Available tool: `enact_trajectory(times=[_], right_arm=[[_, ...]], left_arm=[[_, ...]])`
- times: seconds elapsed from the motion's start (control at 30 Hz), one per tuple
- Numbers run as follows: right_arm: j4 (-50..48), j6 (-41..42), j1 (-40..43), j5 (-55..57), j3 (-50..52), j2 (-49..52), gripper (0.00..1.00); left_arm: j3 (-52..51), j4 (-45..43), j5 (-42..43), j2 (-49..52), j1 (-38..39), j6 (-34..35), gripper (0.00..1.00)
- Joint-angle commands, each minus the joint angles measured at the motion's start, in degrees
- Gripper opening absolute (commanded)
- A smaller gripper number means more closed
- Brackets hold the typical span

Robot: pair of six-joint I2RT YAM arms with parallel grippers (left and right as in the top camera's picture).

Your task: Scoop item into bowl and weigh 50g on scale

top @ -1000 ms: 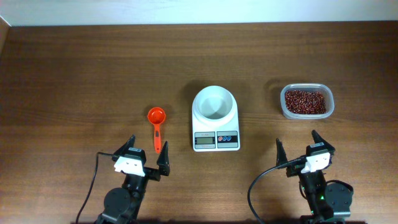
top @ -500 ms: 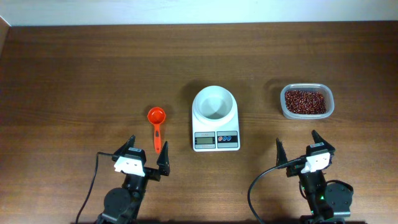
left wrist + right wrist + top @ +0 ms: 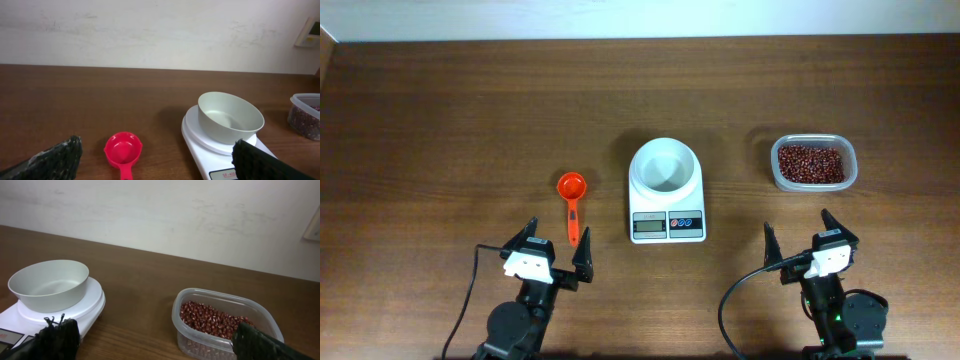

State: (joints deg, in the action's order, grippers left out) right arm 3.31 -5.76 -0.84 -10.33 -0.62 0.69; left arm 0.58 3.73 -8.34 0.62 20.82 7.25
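Nothing looks begun: the left gripper (image 3: 560, 234) and right gripper (image 3: 796, 222) both stand wide and empty. The spoon (image 3: 571, 190) lies just ahead of the left one. The bowl (image 3: 665, 165) sits on the scale (image 3: 667, 225), ahead and between them. The beans (image 3: 810, 163) fill a tub (image 3: 775, 172) ahead of the right. Next, I'd say, comes grasping the spoon's handle. The scale's display is unreadable.

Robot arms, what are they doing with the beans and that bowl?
Nothing is being handled at this moment. The left fingers and the right fingers hover over the table, open and empty. The white bowl stands empty on the scale. The beans are all in the clear tub to its right, and the orange scoop lies untouched to its left.
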Motion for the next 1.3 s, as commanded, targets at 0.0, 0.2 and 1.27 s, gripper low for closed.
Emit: enact_trajectory(times=[0.0,0.2,1.27], right_arm=[[0.37,0.66,-0.26,0.31,0.31,-0.48,0.99],[0.37,0.66,-0.26,0.33,0.31,-0.48,0.99],[0.37,0.66,-0.26,0.31,0.31,-0.48,0.99]], left_arm=[[-0.04,0.42,0.61,-0.28,-0.37,-0.92,0.99],[-0.04,0.42,0.61,-0.28,-0.37,-0.92,0.99],[87.38,62.42,4.76,90.53,-0.85,-5.38,0.84]])
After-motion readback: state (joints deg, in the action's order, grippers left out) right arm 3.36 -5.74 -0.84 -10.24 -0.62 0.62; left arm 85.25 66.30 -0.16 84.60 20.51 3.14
